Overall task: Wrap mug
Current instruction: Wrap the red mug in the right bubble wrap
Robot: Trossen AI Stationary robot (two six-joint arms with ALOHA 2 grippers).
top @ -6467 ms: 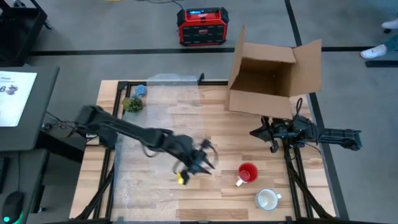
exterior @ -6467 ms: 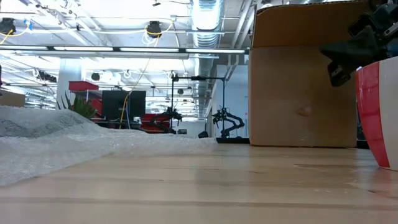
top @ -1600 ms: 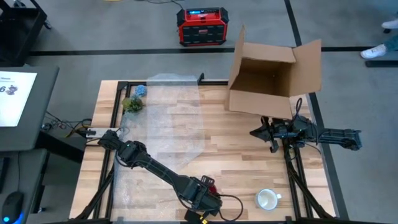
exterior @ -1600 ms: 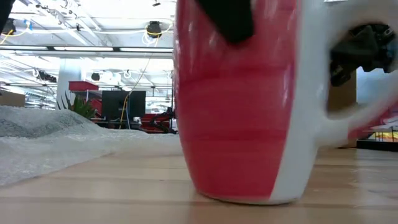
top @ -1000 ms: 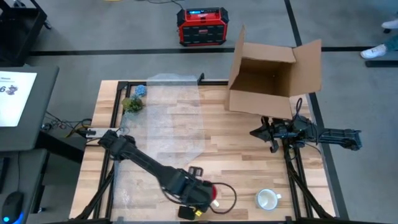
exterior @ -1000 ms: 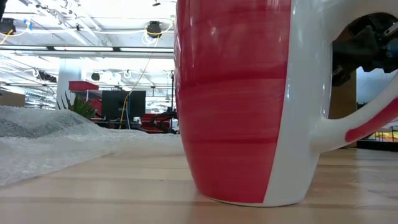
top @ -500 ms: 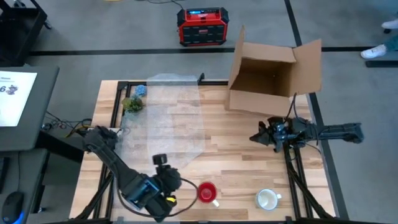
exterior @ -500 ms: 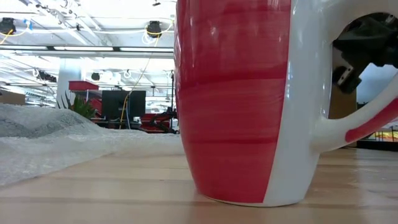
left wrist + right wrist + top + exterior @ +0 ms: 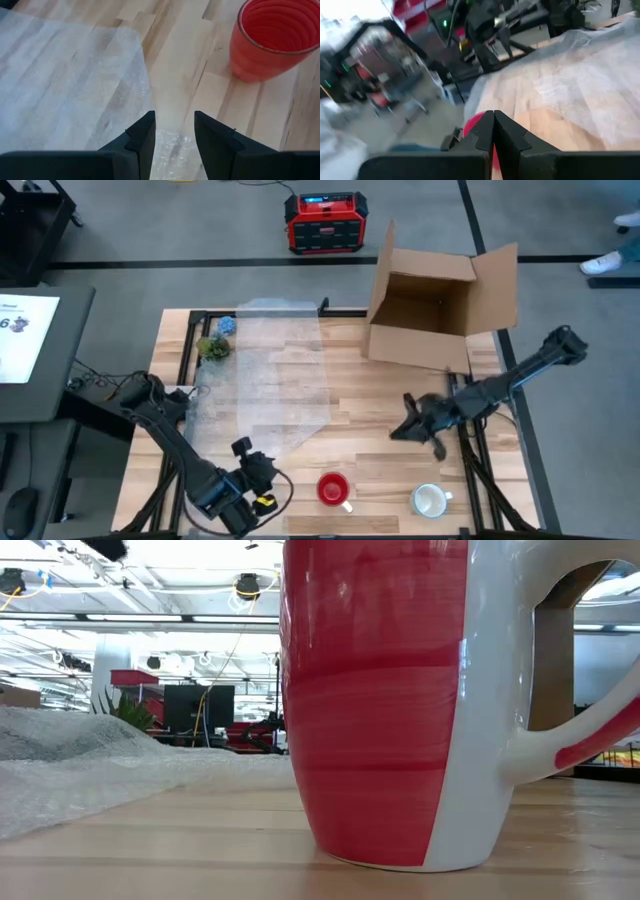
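A red mug (image 9: 332,488) with a white handle stands upright on its base near the table's front edge. It fills the low view (image 9: 380,700). A clear bubble wrap sheet (image 9: 270,380) lies flat over the table's left half. My left gripper (image 9: 258,468) is open just left of the red mug, over the wrap's near corner (image 9: 170,147). The mug (image 9: 272,40) stands clear of its fingers. My right gripper (image 9: 405,430) is shut and hangs over the table right of the middle, pointing toward the red mug (image 9: 475,125).
A white mug (image 9: 430,500) stands at the front right. An open cardboard box (image 9: 440,300) stands upright at the back right. Small green and blue things (image 9: 215,340) sit at the back left. Bare wood shows between the wrap and the box.
My left gripper has drawn back from the red mug toward the table's left, and the mug stays upright near the front edge. My right arm has swung in from the table's right edge, carrying its gripper toward the middle and the near side.
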